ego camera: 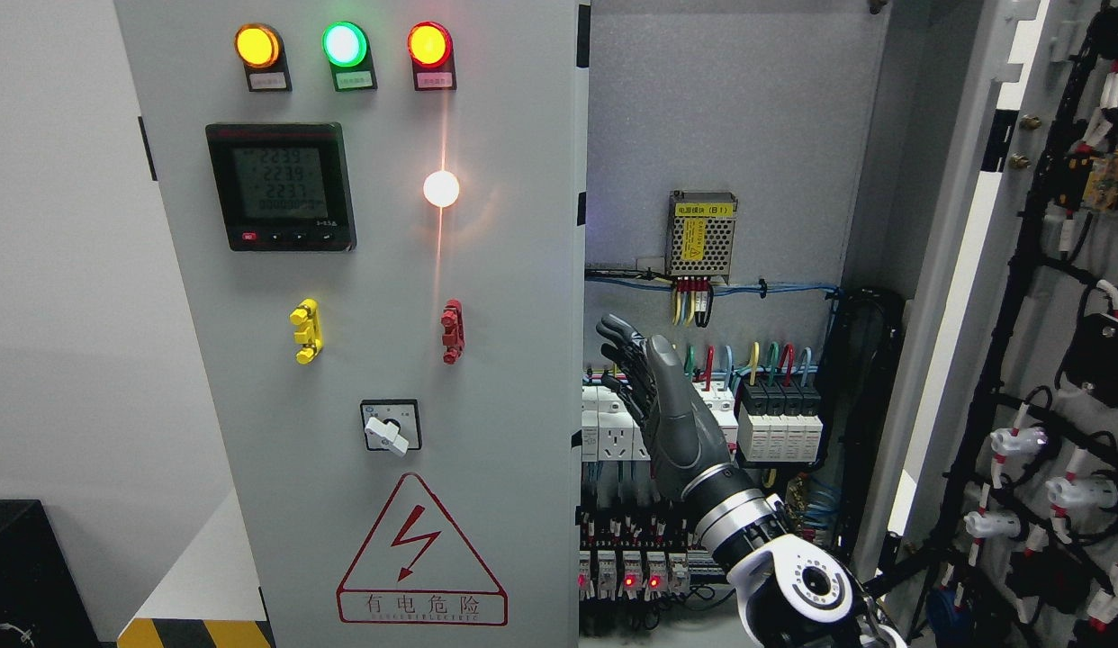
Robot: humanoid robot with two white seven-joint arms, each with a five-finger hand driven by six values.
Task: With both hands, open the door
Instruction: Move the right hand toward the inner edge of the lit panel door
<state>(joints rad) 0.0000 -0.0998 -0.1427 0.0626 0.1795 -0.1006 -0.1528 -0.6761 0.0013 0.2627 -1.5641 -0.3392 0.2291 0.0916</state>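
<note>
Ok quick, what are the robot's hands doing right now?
Right robot hand: open, fingers stretched out, holding nothing, raised in front of the open cabinet.
Left robot hand: not in view.

Lighting: bright, even and cool; you get no hard shadows on the grey door. Glare: the white lamp blows out to a featureless disc, with a thin vertical streak running up to the red lamp and down the panel. The amber lamp and green lamp clip at their centres. Dim areas: cabinet interior shades darker toward its lower right. Focus: sharp throughout; you can read the meter digits. The dark robot hand carries soft highlights. Distortion: door edges lean outward.
</note>
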